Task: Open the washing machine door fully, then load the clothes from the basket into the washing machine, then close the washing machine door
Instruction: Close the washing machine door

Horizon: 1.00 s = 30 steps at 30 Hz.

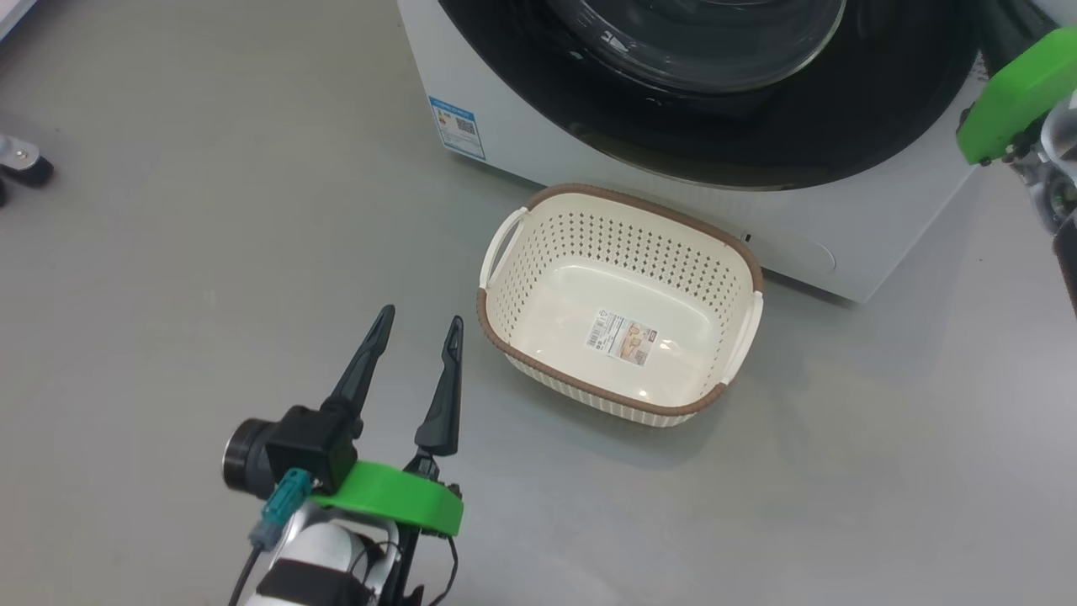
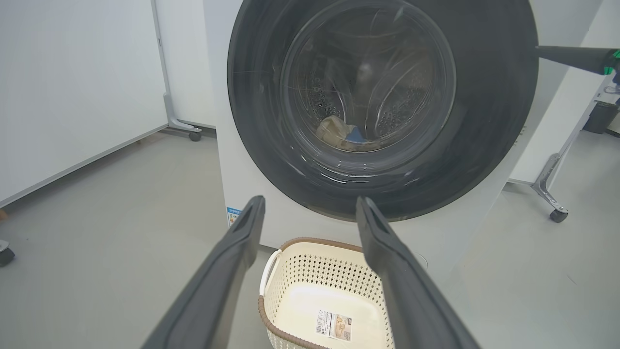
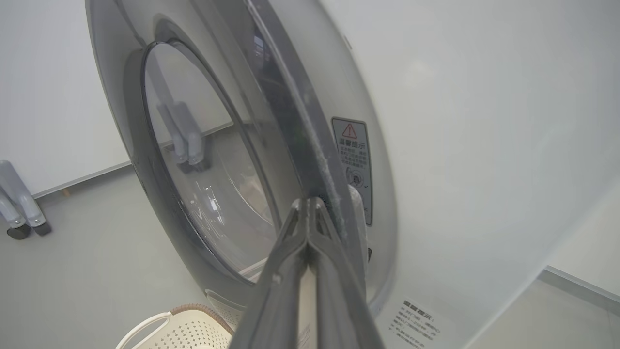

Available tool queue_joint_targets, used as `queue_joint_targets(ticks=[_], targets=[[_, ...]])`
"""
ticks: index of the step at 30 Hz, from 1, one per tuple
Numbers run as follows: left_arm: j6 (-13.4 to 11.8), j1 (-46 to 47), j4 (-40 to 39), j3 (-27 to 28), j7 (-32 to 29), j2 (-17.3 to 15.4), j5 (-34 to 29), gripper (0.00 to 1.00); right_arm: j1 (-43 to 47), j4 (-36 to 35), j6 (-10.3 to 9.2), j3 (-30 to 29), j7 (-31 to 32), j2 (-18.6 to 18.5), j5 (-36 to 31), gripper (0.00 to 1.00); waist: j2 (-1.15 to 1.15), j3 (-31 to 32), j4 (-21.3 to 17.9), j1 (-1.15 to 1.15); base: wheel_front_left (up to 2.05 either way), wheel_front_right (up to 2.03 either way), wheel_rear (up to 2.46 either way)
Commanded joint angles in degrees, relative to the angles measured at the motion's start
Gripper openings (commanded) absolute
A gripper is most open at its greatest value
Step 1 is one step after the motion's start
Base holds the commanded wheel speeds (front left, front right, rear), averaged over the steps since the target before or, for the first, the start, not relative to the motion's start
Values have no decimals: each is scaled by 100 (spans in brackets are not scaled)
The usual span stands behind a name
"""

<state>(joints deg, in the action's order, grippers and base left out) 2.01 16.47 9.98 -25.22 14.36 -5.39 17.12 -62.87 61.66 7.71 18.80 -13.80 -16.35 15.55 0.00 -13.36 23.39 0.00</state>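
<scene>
The washing machine (image 2: pixel 242 160) stands ahead with the washing machine door (image 2: pixel 489 121) lying against its front; whether it is latched I cannot tell. Through the glass, the clothes (image 2: pixel 339 133) lie pale and blue in the drum. The basket (image 1: pixel 513 311) sits on the floor just before the machine, holding just its bottom label. My left gripper (image 1: pixel 419 321) hangs open to the basket's left, nothing between its fingers. My right gripper (image 3: pixel 308 201) is shut, its tips at the door's right edge (image 3: pixel 310 160). From the left wrist it shows as a dark point (image 2: pixel 566 54) at the rim.
White partition panels on castor feet stand to the left (image 2: pixel 193 133) and right (image 2: pixel 557 213) of the machine. A castor (image 1: pixel 25 164) sits at the far left of the grey floor. A blue energy sticker (image 1: pixel 458 126) marks the machine's lower left corner.
</scene>
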Motion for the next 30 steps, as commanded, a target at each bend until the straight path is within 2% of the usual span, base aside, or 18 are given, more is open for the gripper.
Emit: queue_joint_targets(ticks=[1,12,21,30], targets=[[25,202,-168,223,63,-19,-82,100,-327,-2,-22,-62,-66,-34,-55,0,0,-28,31,0,0,0,0],[129,179,-127,335,63,99,-187,100,-563,408,-22,-297,-116,44,-237,0,0,-55,100,0,0,0,0],[185,142,-88,401,63,154,-229,100,-266,74,-22,-110,-118,181,-96,0,0,-3,20,0,0,0,0],[211,87,-63,541,63,145,-317,100,317,-774,-22,38,-119,277,279,0,0,52,-342,0,0,0,0]])
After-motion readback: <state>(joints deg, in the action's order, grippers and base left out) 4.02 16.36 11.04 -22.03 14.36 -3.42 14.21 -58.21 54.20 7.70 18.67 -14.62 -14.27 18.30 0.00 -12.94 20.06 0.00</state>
